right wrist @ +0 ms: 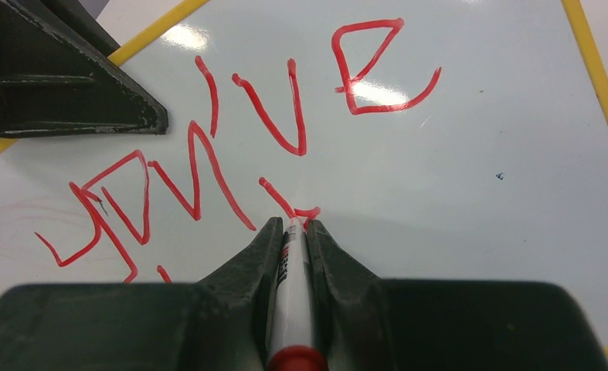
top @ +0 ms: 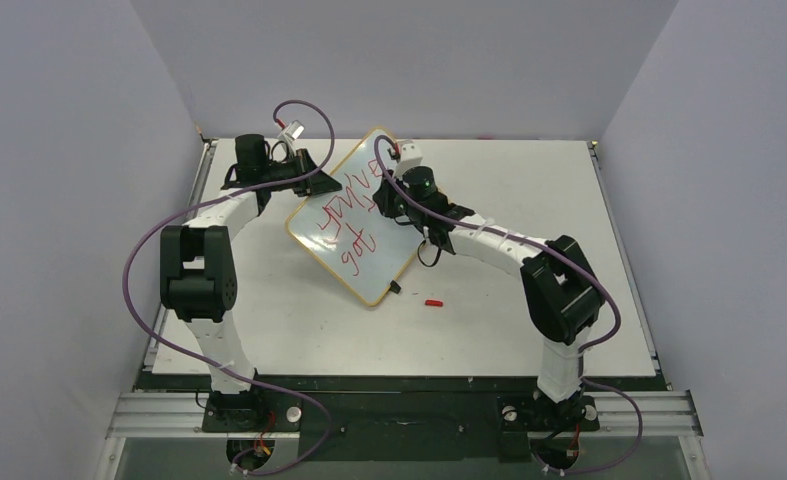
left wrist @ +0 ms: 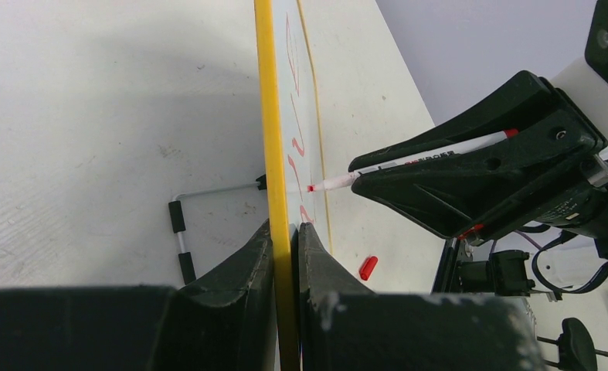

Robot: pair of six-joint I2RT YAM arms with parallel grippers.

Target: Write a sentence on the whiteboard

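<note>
Now | clamps left hand (left wrist: pixel 285 228) on whiteboard (top: pixel 384 265) edge to steady it against writing pressure | pinches marker (right wrist: pixel 293 294) in right hand (right wrist: pixel 293 226), tip touching whiteboard, to extend sentence (right wrist: pixel 270 116) second line

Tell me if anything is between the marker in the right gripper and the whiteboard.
Nothing visible. The right gripper holds the marker with its tip at the whiteboard, among the red strokes of the sentence. The left gripper clamps the whiteboard's yellow edge off to one side, clear of the tip.
</note>
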